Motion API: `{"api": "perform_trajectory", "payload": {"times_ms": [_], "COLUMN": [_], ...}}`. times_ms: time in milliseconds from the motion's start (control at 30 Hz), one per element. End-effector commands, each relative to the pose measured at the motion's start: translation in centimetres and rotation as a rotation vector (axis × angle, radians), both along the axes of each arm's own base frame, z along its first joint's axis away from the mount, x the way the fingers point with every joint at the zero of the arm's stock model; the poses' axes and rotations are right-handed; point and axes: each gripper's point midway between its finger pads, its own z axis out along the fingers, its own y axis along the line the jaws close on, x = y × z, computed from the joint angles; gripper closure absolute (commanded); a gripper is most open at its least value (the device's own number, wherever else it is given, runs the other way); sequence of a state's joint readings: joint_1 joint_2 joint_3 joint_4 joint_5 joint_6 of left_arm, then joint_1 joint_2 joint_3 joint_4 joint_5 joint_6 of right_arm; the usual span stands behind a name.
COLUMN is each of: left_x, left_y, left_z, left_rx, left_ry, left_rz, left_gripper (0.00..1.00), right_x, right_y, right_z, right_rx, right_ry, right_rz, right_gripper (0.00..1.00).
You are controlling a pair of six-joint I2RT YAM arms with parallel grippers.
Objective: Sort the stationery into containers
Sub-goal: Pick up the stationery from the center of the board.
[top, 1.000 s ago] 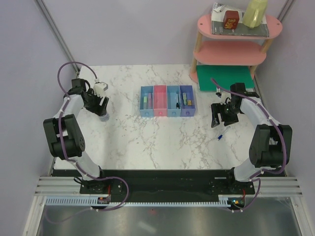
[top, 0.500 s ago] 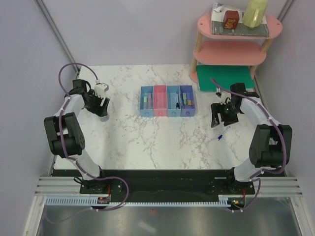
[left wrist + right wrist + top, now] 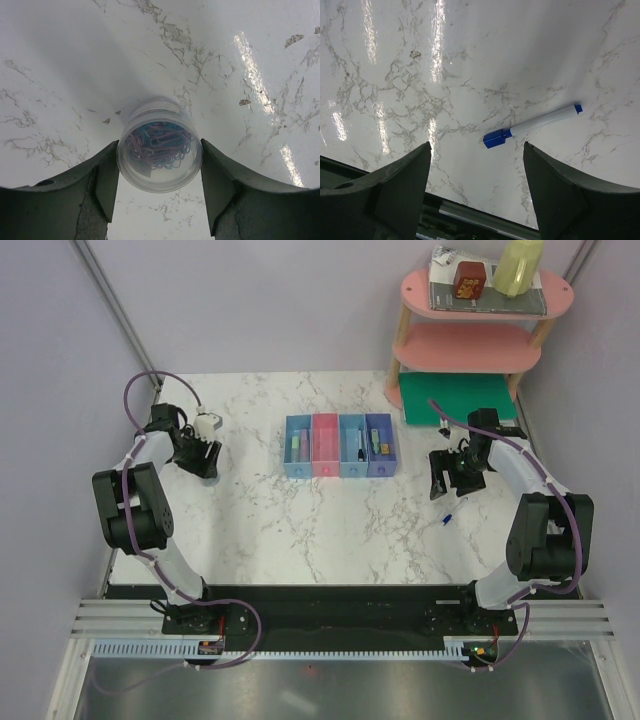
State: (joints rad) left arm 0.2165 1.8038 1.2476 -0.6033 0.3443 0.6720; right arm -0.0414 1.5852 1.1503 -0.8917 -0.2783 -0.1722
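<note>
My left gripper is shut on the round roll, a clear tub of pink and blue paper clips, with both fingers pressed on its sides above the marble. The tub is hidden under the gripper in the top view. My right gripper is open and empty, hovering above the table. The small blue-and-white pen lies on the marble just beyond its jaws. The joined containers stand mid-table: light blue, pink, light blue, purple. Small sticks and a black pen lie in some of them.
A pink round tiered shelf stands at the back right, with a red box and yellow bottle on top. A flat green board lies under it. The table's near edge and rail show in the right wrist view.
My left gripper has moved slightly down, and the round tub seen just below it before is now hidden under it. The right arm has not moved.
</note>
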Motion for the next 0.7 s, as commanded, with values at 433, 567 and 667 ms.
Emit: {"api": "perform_trajectory", "payload": {"times_ms": [433,567,667], "left_x": [-0.1,-0.1,-0.3], "left_y": [-0.4,-0.3,-0.4], "left_z": [4.0,6.1,7.5], "left_rx": [0.005,0.024,0.031], "left_ry": [-0.086,-0.107,-0.125], "left_rz": [-0.024,-0.030,-0.032], "left_gripper": [0.78,0.93,0.96], "right_x": [-1.8,-0.8,-0.1], "right_y": [-5.2,-6.0,-6.0], "right_z": [-0.7,0.4,1.2], "right_rx": [-0.273,-0.328,-0.341], "right_ry": [0.032,-0.019,-0.042], "right_rz": [0.478,0.649,0.767], "right_gripper": [0.16,0.14,0.14]}}
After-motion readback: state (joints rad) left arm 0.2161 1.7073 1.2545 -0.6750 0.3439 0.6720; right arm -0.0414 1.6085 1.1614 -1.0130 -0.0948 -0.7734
